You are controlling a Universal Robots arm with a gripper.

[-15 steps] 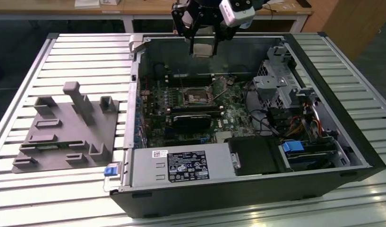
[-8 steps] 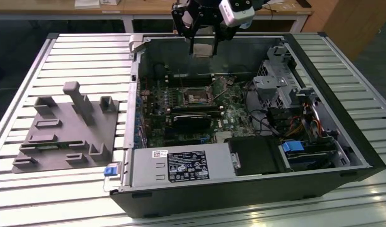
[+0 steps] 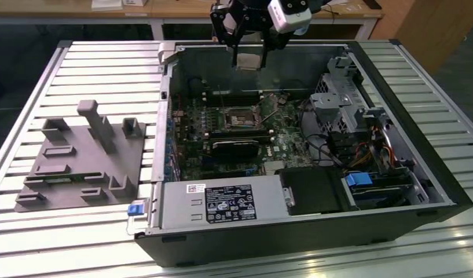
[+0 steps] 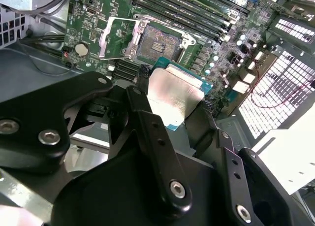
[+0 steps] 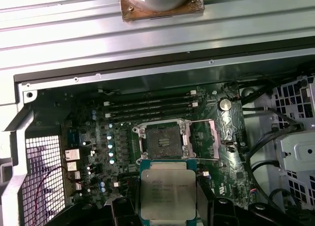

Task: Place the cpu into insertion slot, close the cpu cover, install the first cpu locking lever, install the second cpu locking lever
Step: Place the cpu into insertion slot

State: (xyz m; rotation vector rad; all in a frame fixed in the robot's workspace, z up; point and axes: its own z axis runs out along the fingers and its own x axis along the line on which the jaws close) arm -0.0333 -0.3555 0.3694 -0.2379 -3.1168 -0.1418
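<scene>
My gripper hangs above the open computer case, near its back wall, shut on the cpu. Both wrist views show the cpu as a flat silver square held by its edges between the black fingers. The insertion slot lies bare on the green board below, a dark frame around a tan centre. The cpu cover is swung open beside the slot, a thin silvery frame. The cpu is well apart from the slot.
A grey power supply box fills the case's front. A black block sits just in front of the slot, and long memory slots lie beside it. A metal drive cage stands at the exterior view's right. A grey fixture rests on the slatted table.
</scene>
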